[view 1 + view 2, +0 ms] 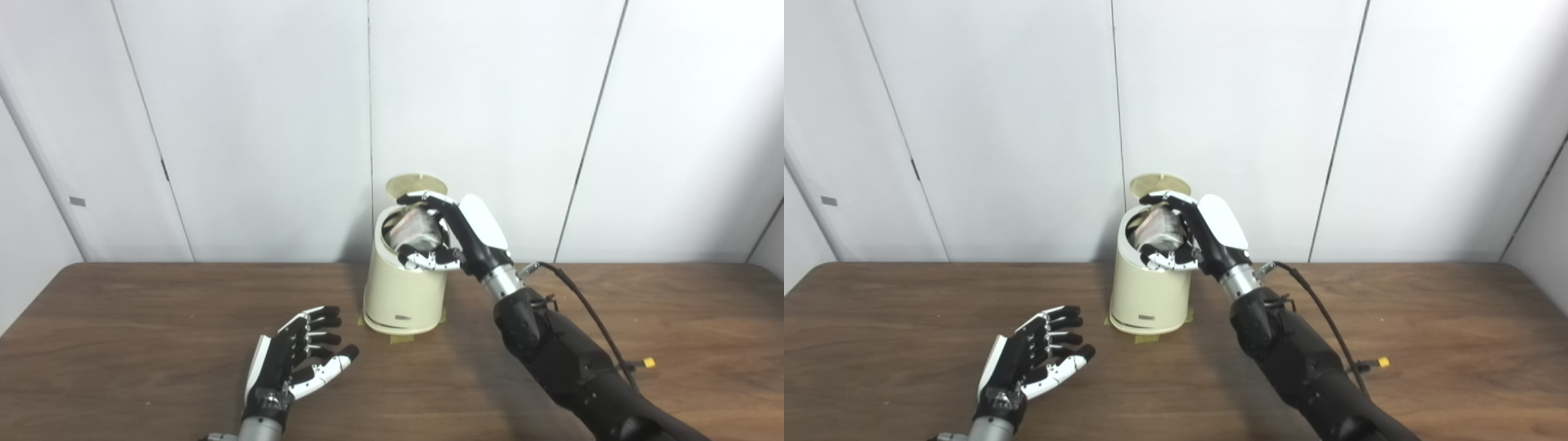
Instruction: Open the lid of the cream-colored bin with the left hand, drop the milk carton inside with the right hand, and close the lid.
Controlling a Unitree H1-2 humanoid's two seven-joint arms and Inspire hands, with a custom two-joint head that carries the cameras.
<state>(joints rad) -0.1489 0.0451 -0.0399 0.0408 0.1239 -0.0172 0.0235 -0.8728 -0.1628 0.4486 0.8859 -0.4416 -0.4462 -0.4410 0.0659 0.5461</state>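
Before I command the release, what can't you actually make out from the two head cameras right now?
- Inside of the cream-colored plastic bin: hidden by its wall in both views.
- Crumpled milk carton: mostly covered by the right hand; print is too blurred to read.
- Whether the fingers have let go: cannot tell.
- Round cream lid: hinge hidden behind the right hand.
- Open left hand: its forearm is cut off by the bottom edge.

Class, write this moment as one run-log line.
lid: open | right hand: holding milk carton in bin mouth | left hand: open, above table
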